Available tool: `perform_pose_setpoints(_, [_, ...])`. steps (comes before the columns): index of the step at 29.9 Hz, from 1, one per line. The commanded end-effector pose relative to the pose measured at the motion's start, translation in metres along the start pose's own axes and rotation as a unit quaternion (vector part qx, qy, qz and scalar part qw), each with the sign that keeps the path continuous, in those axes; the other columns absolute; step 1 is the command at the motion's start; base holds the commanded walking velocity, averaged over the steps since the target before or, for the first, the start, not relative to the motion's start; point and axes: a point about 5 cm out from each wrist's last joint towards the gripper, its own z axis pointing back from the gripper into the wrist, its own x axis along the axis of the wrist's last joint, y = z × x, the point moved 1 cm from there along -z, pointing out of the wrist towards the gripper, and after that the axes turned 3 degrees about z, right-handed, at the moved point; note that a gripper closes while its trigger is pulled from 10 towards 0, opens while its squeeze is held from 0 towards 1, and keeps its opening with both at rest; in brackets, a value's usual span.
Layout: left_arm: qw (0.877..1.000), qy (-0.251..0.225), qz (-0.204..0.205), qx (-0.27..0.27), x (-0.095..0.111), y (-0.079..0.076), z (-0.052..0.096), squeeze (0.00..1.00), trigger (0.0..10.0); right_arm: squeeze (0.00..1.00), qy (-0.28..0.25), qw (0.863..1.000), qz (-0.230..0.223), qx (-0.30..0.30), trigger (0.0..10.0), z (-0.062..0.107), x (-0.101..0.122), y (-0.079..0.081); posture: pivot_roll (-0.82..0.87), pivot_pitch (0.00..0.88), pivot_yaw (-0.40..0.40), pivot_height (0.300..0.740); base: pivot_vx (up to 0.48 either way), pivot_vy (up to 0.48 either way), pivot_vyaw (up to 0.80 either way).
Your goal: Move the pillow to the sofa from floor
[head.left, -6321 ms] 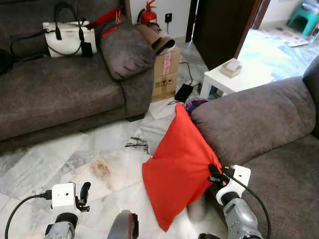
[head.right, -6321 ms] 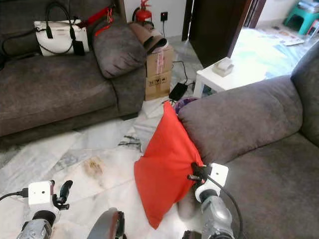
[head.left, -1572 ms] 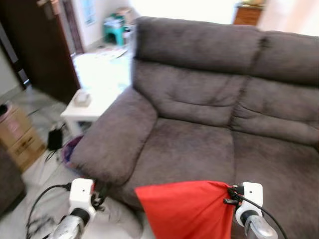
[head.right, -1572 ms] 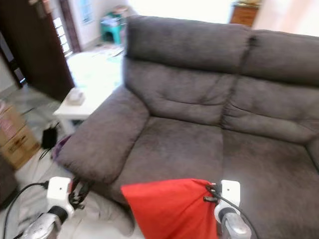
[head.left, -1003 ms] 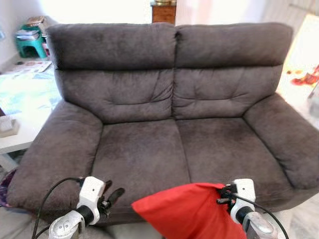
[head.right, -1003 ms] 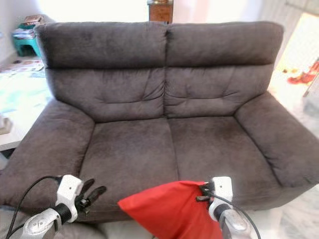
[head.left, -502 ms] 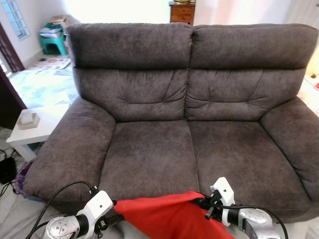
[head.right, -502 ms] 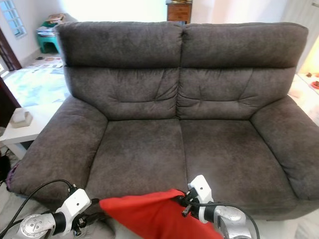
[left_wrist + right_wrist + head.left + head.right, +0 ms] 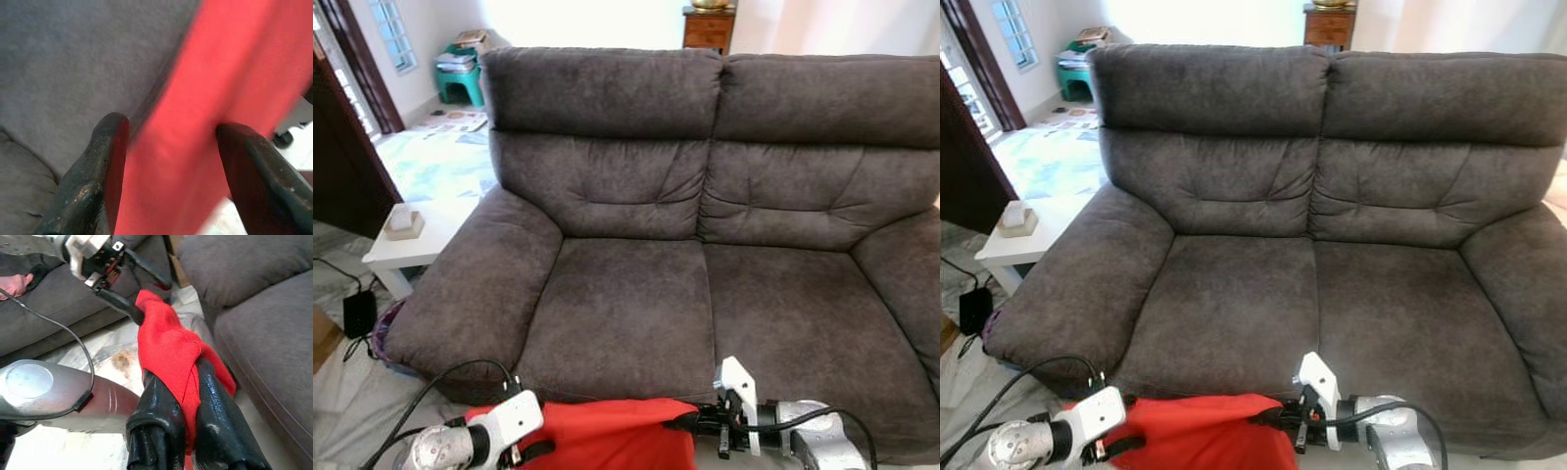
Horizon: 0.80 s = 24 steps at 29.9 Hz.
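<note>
The red pillow (image 9: 597,431) hangs in the air just before the front edge of the dark grey two-seat sofa (image 9: 626,313), at the bottom of the eye views. My right gripper (image 9: 680,423) holds its right corner, the two black fingers (image 9: 161,396) shut on a bunch of red fabric (image 9: 171,347). My left gripper (image 9: 540,452) is at the pillow's left corner. Its fingers (image 9: 105,161) stand wide apart, open, with the pillow's edge (image 9: 195,122) running between them.
A white side table (image 9: 421,235) with a small box stands left of the sofa's armrest. A dark door (image 9: 342,166) and a black adapter (image 9: 359,311) on the floor lie further left. Another grey sofa (image 9: 73,308) is to my left.
The view has swung slightly left along the sofa. My left gripper has come up to the pillow's left corner, and the pillow now hangs higher, stretched between the two grippers.
</note>
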Motion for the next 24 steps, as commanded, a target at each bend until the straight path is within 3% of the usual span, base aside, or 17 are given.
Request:
perform_pose_setpoints(1, [1.000, -0.001, 0.003, 0.004, -0.001, 0.003, 0.002, 0.00, 10.0, 0.00, -0.031, 0.999, 0.031, 0.007, 10.0, 0.001, 0.018, -0.002, 0.13, 0.021, 0.021, 0.740, 0.000, 0.000, 0.00])
perform_pose_setpoints(8, [0.999, 0.035, -0.014, -0.020, -0.015, -0.007, 0.000, 0.00, 10.0, 0.00, -0.065, 0.996, 0.049, 0.038, 10.0, 0.001, 0.040, 0.008, 0.12, 0.021, 0.022, 0.740, 0.000, 0.000, 0.00])
perform_pose_setpoints(12, [0.999, 0.031, 0.003, -0.028, -0.017, -0.012, -0.002, 0.00, 10.0, 0.00, -0.073, 0.994, 0.062, 0.044, 10.0, 0.004, 0.050, 0.011, 0.11, 0.020, 0.021, 0.740, 0.000, 0.000, 0.00])
perform_pose_setpoints(24, [0.997, 0.035, 0.001, -0.071, -0.024, -0.022, 0.002, 0.00, 10.0, 0.00, -0.061, 0.995, 0.068, 0.045, 10.0, 0.008, 0.056, 0.013, 0.12, 0.020, 0.012, 0.740, 0.000, 0.000, 0.00])
